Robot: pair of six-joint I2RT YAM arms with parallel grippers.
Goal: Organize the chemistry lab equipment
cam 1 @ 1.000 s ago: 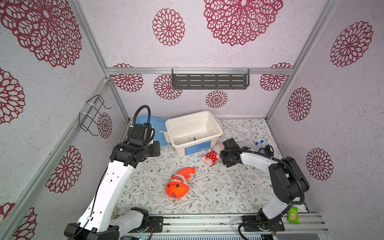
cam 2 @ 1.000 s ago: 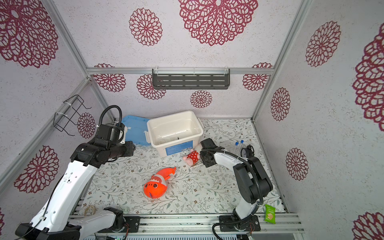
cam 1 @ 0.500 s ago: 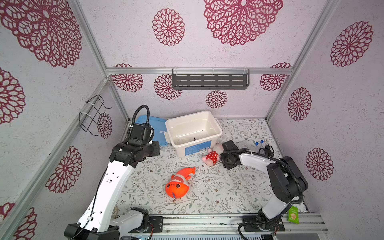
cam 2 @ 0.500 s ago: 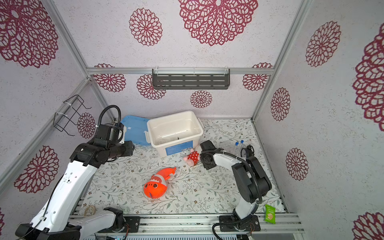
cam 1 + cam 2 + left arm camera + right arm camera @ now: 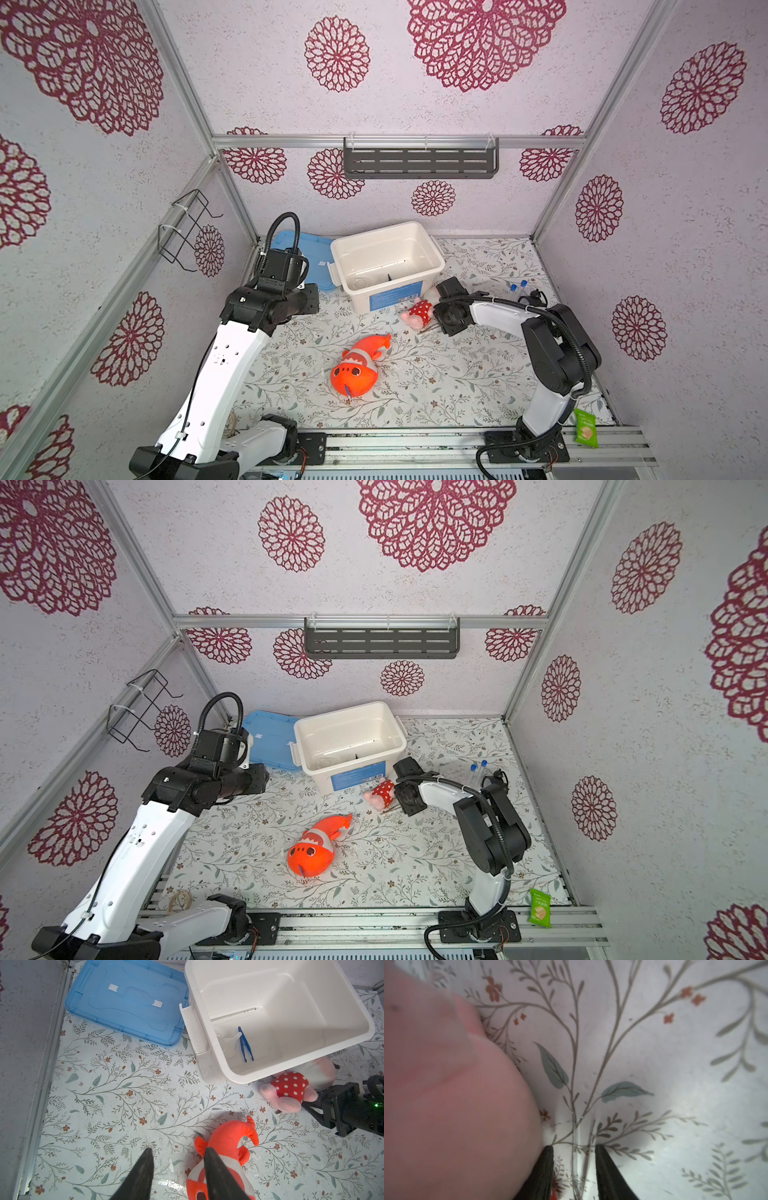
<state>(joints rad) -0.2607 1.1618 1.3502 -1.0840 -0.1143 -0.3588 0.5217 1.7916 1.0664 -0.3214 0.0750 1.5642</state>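
Floral tabletop point(image 5: 457, 386) holds a white bin point(image 5: 361, 299). Left gripper point(image 5: 178, 1149) hangs above the table, jaws partly apart, empty. Right gripper point(image 5: 574, 1147) sits beside the pink doll point(image 5: 417, 311), jaws apart astride the slim metal tool point(image 5: 427, 331), not clamping it. 2 blue-capped tubes point(image 5: 517, 291) lie well apart from the bin. Inside it: dark blue tweezers point(image 5: 245, 1045), clear round glassware point(image 5: 222, 1043), thin white rod point(image 5: 232, 1014)

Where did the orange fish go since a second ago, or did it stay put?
No. The fish has not moved. In both top views it lies in the same spot in front of the bin, tail pointing toward it as before.
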